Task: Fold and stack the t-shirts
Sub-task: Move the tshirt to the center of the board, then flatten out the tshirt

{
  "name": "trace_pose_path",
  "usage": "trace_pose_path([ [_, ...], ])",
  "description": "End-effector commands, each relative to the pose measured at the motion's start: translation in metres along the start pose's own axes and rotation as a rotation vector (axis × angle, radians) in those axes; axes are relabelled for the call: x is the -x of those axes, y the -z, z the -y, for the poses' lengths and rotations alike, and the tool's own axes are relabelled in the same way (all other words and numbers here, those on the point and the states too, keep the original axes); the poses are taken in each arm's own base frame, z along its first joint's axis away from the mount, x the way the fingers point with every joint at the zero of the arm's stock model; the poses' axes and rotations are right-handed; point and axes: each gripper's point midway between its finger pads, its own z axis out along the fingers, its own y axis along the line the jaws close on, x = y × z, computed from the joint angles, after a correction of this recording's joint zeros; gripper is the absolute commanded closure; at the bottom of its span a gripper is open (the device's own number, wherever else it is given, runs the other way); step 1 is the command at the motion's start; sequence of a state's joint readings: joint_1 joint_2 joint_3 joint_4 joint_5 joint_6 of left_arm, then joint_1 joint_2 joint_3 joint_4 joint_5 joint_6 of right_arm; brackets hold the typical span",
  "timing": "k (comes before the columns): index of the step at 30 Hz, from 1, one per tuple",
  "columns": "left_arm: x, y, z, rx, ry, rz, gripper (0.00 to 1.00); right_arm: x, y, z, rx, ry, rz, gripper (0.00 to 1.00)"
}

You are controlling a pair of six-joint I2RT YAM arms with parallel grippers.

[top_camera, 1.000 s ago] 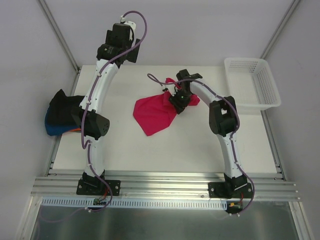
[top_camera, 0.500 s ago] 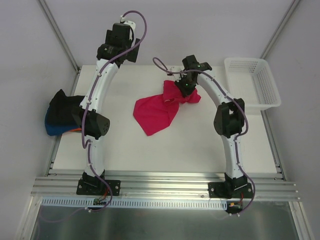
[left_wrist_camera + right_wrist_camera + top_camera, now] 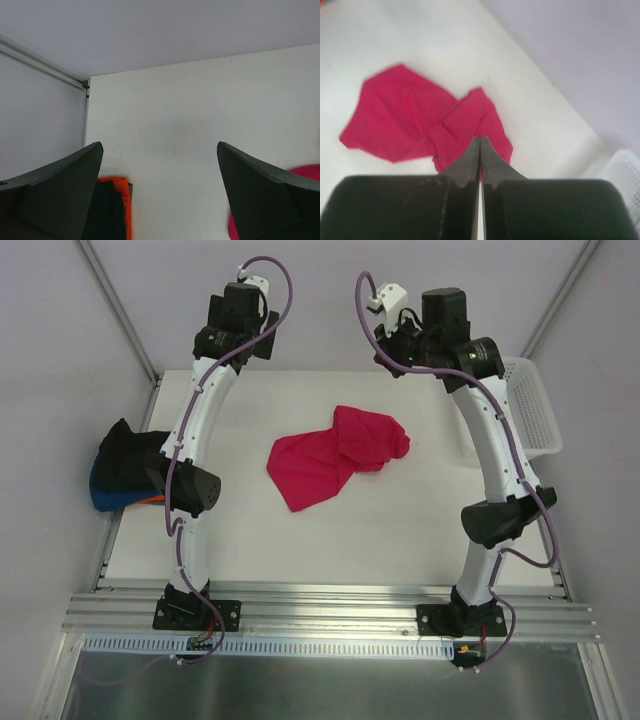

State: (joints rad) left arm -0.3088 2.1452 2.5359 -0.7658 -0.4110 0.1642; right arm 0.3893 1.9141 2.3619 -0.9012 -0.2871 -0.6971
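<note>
A crumpled crimson-pink cloth t-shirt (image 3: 335, 462) is lying bunched and unfolded in the middle of the white table (image 3: 400, 540), while the black, blue and orange shirts (image 3: 122, 475) are sitting in a folded stack at its left edge. The right gripper (image 3: 480, 144) is hovering high above the pink shirt, jaws pressed together on nothing. The left gripper (image 3: 160, 150) is hanging spread wide, empty. Folding and stacking are looking well along.
</note>
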Motion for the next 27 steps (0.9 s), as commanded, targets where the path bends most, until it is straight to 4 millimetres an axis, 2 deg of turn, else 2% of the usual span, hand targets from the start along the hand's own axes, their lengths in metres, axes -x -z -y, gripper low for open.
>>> trace_pose_path([
  [1,0.025,0.01,-0.011,0.053,0.041,0.078,0.01,0.086,0.069,-0.013,-0.022,0.015,0.289,1.0],
  [2,0.026,0.01,-0.01,0.054,0.042,0.078,0.01,0.09,0.07,-0.014,-0.018,0.024,0.306,1.0],
  [4,0.026,0.01,-0.01,0.054,0.042,0.078,0.01,0.06,0.049,-0.018,0.005,0.039,0.214,0.97],
  [5,0.025,0.011,-0.011,0.055,0.043,0.077,0.01,0.032,0.037,-0.023,0.024,0.059,0.113,0.83],
  [6,0.026,0.011,-0.012,0.058,0.042,0.079,0.01,0.009,0.027,-0.028,0.057,0.063,0.042,0.49],
  [7,0.026,0.013,-0.014,0.061,0.041,0.078,0.01,-0.034,0.008,-0.04,0.121,0.046,-0.079,0.37],
  [8,0.026,0.014,-0.015,0.064,0.042,0.078,0.01,-0.06,0.004,-0.058,0.201,0.036,-0.155,0.32],
  [9,0.025,0.013,-0.016,0.067,0.043,0.076,0.01,-0.081,-0.002,-0.066,0.242,0.044,-0.201,0.3],
  [10,0.025,0.013,-0.019,0.072,0.041,0.074,0.01,-0.12,-0.011,-0.08,0.296,0.02,-0.29,0.3],
  [13,0.025,0.014,-0.024,0.089,0.043,0.074,0.01,-0.163,-0.023,-0.094,0.357,0.095,-0.376,0.32],
  [14,0.024,0.014,-0.025,0.092,0.043,0.073,0.01,-0.184,-0.029,-0.098,0.363,0.107,-0.429,0.32],
  [18,0.025,0.017,-0.027,0.091,0.044,0.075,0.01,-0.219,-0.049,-0.101,0.425,0.144,-0.528,0.37],
  [27,0.025,0.019,-0.026,0.083,0.046,0.075,0.01,-0.241,-0.082,-0.089,0.38,0.231,-0.559,0.4],
])
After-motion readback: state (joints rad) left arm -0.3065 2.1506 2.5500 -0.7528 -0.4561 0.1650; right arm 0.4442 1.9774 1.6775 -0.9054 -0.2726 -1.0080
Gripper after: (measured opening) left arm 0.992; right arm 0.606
